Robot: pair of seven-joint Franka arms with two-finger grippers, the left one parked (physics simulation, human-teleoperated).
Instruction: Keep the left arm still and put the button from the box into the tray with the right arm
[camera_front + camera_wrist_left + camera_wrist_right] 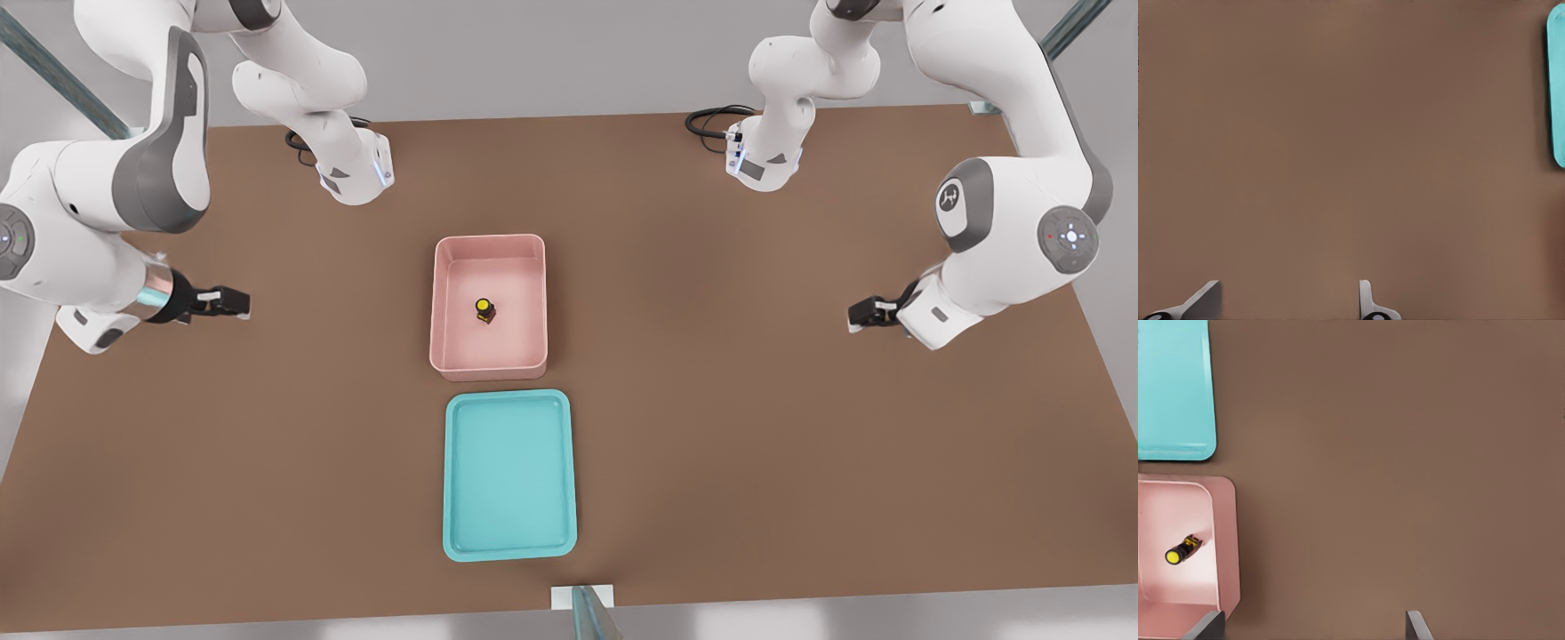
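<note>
Nothing picked yet: my tool [233,304] hangs wide and empty over bare counter [756,427], well apart from the box [488,364]. Button [484,310] sits mid-box; tray [508,551] lies beyond. Next I'd go over the wall, descend, pinch.

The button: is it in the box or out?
In: the button sits on the pink box floor; the gripper is far aside.

button [484,309] sits in the box [444,302], near its middle. tray [462,533] just beside box, on its near side in the front view. gripper [233,304] well off box's front-view left, above the table [800,444], fingers apart.
</note>
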